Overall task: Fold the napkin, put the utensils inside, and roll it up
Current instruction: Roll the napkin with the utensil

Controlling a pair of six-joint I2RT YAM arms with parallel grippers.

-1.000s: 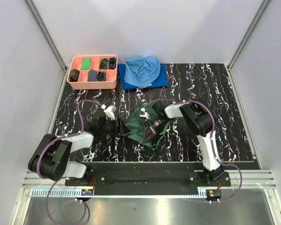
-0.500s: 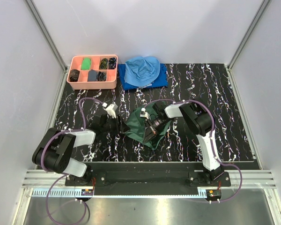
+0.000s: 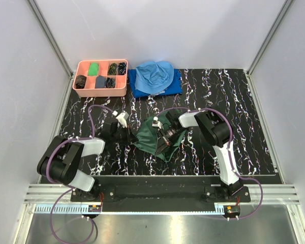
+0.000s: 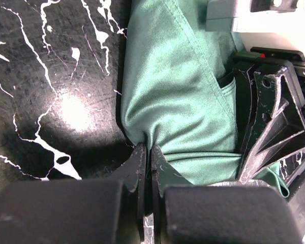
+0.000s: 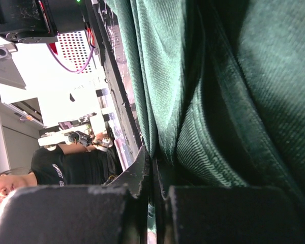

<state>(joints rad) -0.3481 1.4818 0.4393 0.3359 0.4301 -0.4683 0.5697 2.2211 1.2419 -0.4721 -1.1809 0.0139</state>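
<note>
Left claw (image 4: 148,152) and right claw (image 5: 152,165) each pinch a fold of the soft dark green cloth napkin (image 4: 183,91). Looks limp and light; I'd take corners.

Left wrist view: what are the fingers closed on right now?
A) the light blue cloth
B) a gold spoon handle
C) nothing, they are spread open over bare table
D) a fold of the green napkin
D: the left gripper has its fingers pressed together on a gathered fold of the napkin, with only the black marbled table beside it.
</note>
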